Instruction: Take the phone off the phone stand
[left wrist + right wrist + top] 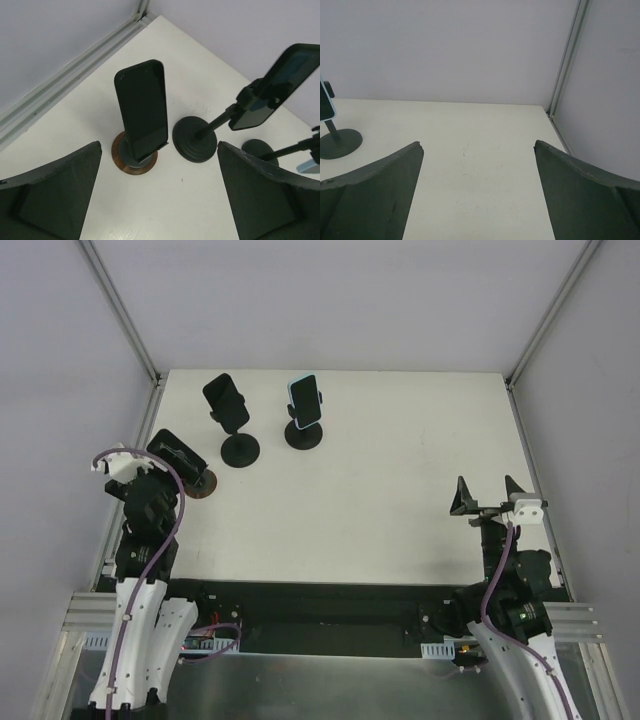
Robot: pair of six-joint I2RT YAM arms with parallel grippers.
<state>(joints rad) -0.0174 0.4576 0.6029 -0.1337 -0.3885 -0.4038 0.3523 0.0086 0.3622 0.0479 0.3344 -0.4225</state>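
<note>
A black phone [142, 107] leans upright on a low stand with a brown round base [131, 162] at the table's left edge; in the top view the phone [180, 456] sits just ahead of my left gripper [166, 478]. My left gripper [160, 200] is open and empty, its fingers [55, 190] short of the stand and not touching it. My right gripper [488, 496] is open and empty at the right side of the table, far from all stands; it also shows in the right wrist view [477, 190].
A second black phone [226, 402] is clamped on a tall stand with a black base [240, 449]. A light-blue phone [304, 398] is on a third stand [304, 434]. The left wall rail [125, 475] runs close beside the left arm.
</note>
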